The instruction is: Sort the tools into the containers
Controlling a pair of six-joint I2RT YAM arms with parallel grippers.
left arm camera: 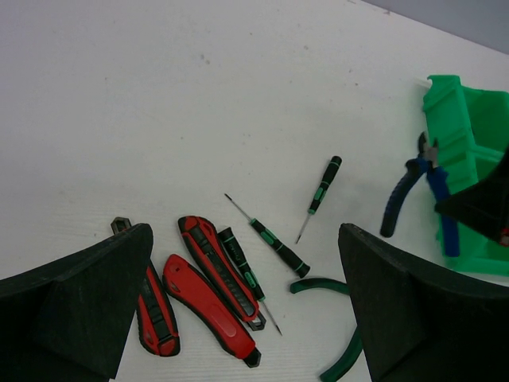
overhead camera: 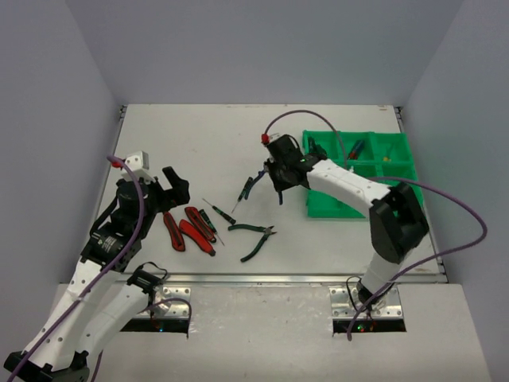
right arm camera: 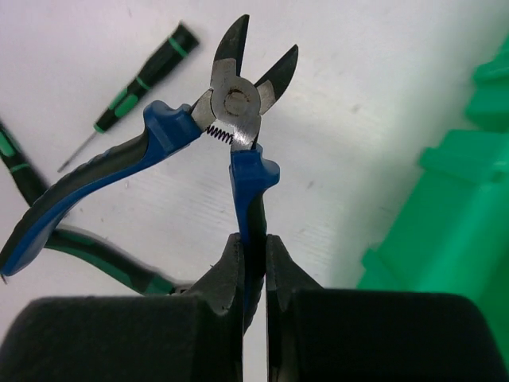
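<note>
The right gripper [right arm camera: 254, 259] was shut tight on one blue handle of the cutters [right arm camera: 237, 99], pinching it edge-on between its two fingers. The cutters pointed away from the gripper, head out beyond the fingertips and blades a little parted. The free handle splayed off to the gripper's left, held only by the spring at the pivot. The cutters appeared to be lifted clear of the table [overhead camera: 199, 135]. The green tray [right arm camera: 457, 199] lay near the gripper on its right and lower down, not yet beneath it.

The left gripper [left arm camera: 246, 310] was spread fully open and held nothing. It hung above three red knives [left arm camera: 211, 306] lying below and between its fingers, with thin screwdrivers [left arm camera: 278, 247] just ahead of it.

The step in hand looked like carrying the cutters across into the tray. With only one handle gripped, the tool could swing or twist about the fingers, so a slow, level sideways move would suit. The gripper should stay high enough for the dangling handle to clear the tray's near wall. It should centre over one compartment and lower before opening, so the cutters do not bounce out. Some compartments beyond the gripper already held tools, though which kinds was hard to tell.
</note>
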